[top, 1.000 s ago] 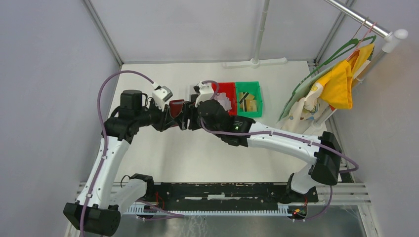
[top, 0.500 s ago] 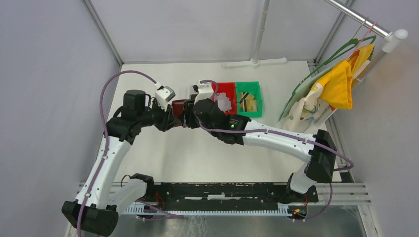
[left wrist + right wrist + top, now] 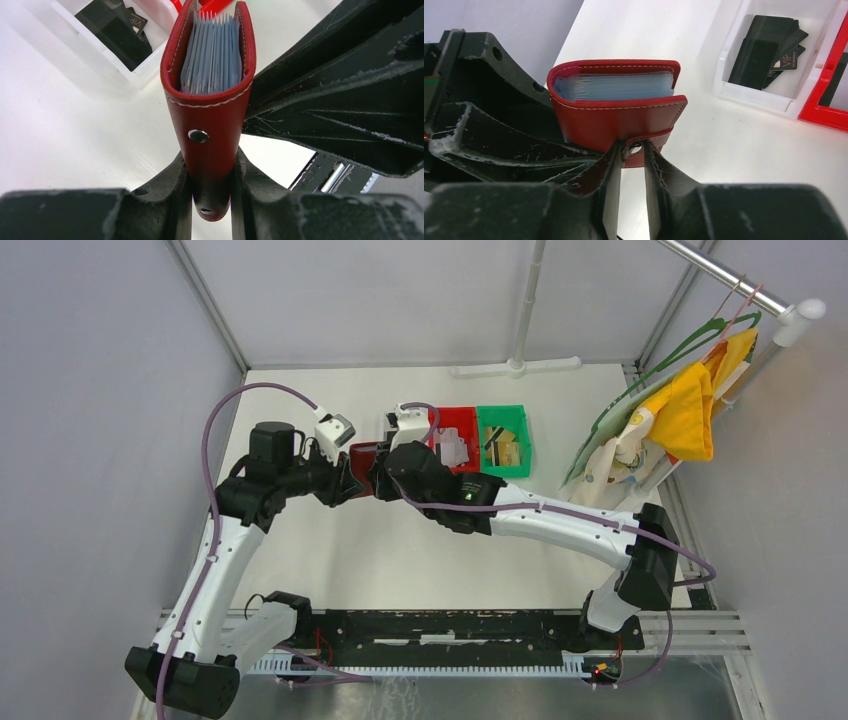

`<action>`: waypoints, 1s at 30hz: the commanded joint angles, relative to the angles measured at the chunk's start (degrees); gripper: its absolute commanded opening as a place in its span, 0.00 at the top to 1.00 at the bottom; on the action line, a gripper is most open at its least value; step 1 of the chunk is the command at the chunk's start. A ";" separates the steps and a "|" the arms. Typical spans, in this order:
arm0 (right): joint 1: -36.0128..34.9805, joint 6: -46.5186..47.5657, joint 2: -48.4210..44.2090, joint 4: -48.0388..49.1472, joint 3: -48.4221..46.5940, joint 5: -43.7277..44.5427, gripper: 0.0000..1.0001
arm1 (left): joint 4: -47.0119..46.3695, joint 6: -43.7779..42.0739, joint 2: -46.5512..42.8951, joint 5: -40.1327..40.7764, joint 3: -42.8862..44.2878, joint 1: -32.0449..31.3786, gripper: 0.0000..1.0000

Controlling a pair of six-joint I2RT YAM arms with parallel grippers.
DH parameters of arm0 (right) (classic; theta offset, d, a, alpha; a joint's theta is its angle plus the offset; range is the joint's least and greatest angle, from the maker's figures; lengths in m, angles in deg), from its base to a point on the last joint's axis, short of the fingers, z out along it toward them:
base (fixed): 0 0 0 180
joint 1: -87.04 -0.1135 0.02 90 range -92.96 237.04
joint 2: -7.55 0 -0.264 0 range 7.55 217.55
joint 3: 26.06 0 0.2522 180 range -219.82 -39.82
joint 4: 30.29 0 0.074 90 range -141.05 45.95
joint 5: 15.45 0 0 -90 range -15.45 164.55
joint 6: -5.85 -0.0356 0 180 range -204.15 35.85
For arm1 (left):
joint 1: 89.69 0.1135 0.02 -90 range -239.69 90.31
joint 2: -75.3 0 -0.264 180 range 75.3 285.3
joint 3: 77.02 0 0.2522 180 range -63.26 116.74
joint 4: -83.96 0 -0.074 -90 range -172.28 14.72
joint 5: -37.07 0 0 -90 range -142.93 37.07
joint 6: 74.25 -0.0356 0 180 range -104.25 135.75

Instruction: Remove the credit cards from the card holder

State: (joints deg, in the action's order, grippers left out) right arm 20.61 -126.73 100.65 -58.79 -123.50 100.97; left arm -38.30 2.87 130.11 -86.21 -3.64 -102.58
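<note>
White table with white bin, red bin, green bin

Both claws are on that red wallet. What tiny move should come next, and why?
Probably the right gripper should pull the tab off its snap. It already pinches the tab, the left gripper clamps the card holder from the other side, and the holder is folded shut.
</note>
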 commanded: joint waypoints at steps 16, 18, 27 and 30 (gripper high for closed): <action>0.82 4.43 -0.66 -1.90 -1.50 10.32 1.00 | 0.09 -1.30 -0.84 -2.77 3.22 -0.21 0.98; 0.78 4.66 -1.53 -1.87 -0.35 10.53 1.00 | 0.23 -1.34 -0.66 -2.79 3.52 -0.21 0.98; 5.77 7.33 -9.37 8.58 12.10 -3.50 0.86 | 3.34 -2.37 0.54 -7.85 6.18 -0.21 0.98; 9.66 6.88 -11.16 13.02 16.56 -11.26 0.77 | 5.69 -3.32 1.24 -13.50 7.54 -0.17 0.98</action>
State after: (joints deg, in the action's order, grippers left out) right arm 25.94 -120.75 93.33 -54.36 -110.76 100.12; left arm -33.60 2.28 130.98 -90.47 -0.58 -102.60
